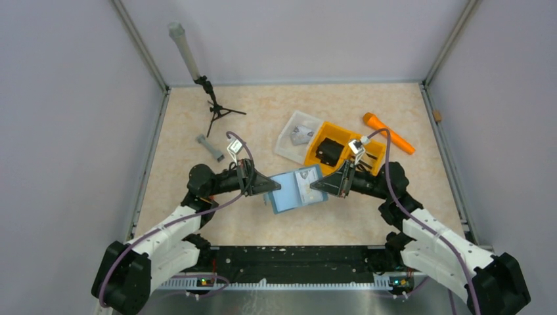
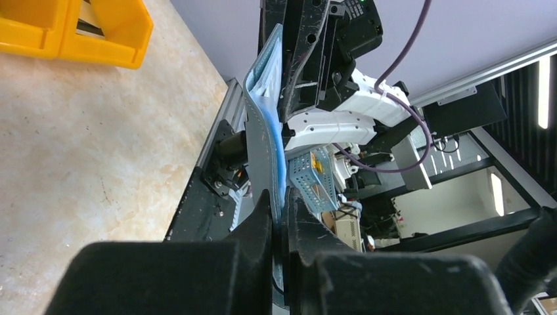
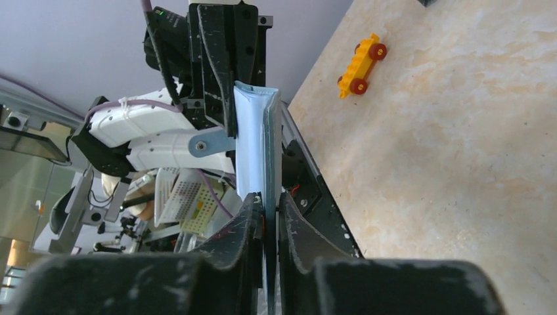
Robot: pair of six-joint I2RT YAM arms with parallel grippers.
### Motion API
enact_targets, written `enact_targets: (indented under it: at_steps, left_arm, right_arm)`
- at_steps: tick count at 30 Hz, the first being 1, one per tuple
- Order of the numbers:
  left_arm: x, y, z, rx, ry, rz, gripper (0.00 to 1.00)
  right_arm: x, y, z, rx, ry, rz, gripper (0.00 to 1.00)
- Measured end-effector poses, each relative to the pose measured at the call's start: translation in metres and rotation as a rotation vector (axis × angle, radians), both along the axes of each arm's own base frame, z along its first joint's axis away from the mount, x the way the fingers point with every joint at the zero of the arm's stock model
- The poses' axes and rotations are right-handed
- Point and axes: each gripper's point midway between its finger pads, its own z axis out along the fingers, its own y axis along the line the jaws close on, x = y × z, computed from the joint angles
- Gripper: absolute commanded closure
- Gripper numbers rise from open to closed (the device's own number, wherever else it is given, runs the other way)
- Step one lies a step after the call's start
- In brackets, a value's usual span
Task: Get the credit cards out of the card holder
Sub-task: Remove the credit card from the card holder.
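Holding the card holder (image 1: 297,190) spread open between the two arms, apparently lifted off the desk (image 1: 341,223). Left jaws are pinched tight on its left edge, right jaws pinched tight on its right edge. No card lies loose on the desk. Judged early: the cards are not yet pulled out.

Plain lilac-grey panel walls (image 1: 295,33) enclose the beige marble-patterned bench (image 1: 295,226) on three sides, joined by silver metal corner posts (image 1: 140,46); white strip lights (image 2: 543,92) glow beyond.
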Motion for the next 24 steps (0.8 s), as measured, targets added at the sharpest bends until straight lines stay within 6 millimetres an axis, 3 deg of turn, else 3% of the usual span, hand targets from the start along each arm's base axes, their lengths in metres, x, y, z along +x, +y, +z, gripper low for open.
enact_targets:
  at_steps: [2,8,11,14,20,24]
  left_arm:
    - [0.000,0.000,-0.001,0.004,-0.003,0.002,0.94]
    - [0.011,0.002,-0.020,0.108,-0.011,0.057,0.49]
    - [0.028,0.005,-0.029,0.227,-0.017,0.136,0.37]
    - [0.041,0.013,-0.032,0.337,-0.043,0.204,0.35]
    - [0.046,0.027,-0.051,0.482,-0.040,0.259,0.37]
    - [0.047,0.034,-0.060,0.542,-0.024,0.282,0.45]
  right_arm:
    - [-0.001,0.000,0.001,0.005,0.003,0.002,1.00]
    - [-0.002,-0.001,-0.002,-0.003,0.031,-0.002,1.00]
    - [0.000,-0.003,-0.005,-0.014,0.053,-0.027,1.00]
    - [0.005,-0.005,-0.010,-0.030,0.075,-0.062,1.00]
    - [0.018,-0.014,-0.037,-0.127,0.126,-0.164,1.00]
    - [0.028,-0.021,-0.053,-0.189,0.138,-0.236,1.00]
